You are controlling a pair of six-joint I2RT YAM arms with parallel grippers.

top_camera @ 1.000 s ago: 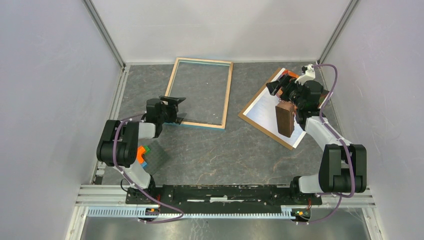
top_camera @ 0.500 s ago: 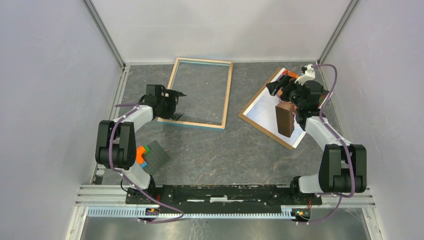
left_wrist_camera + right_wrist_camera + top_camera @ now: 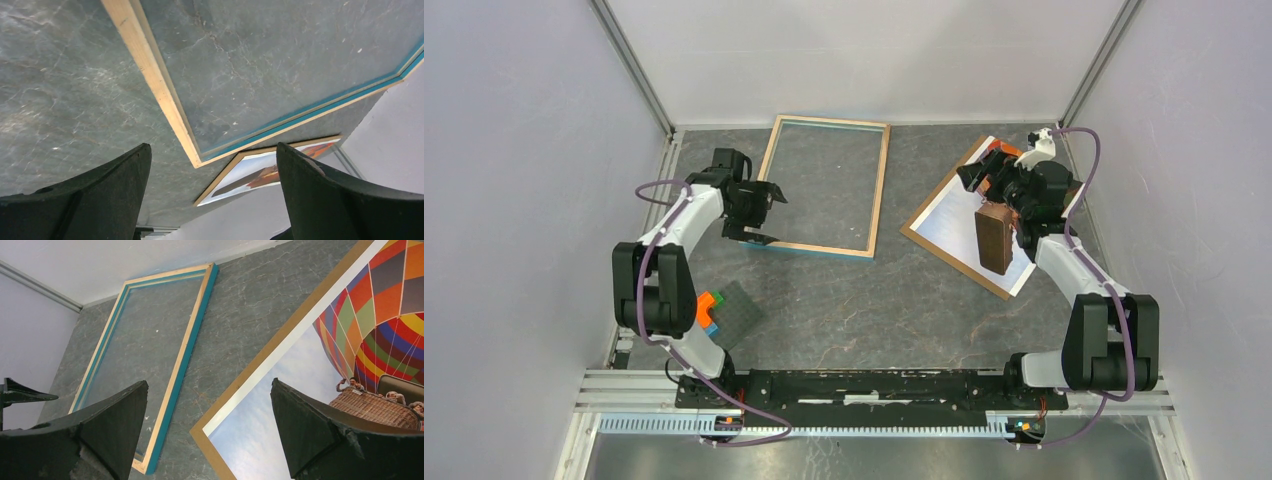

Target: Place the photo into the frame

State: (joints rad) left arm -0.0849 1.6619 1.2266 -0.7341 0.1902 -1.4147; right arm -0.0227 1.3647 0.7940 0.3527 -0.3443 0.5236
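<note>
My left jaws stand wide open, empty, over the near-left corner of the frame (image 3: 881, 185), far centre on the bench (image 3: 874, 300); my right jaws, open too, hang above the photo (image 3: 946, 218), far right.

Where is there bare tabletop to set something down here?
Free: the strip between the frame and the photo, and the wide stretch nearer the arm bases. Crowded: the far right, around the photo.
</note>
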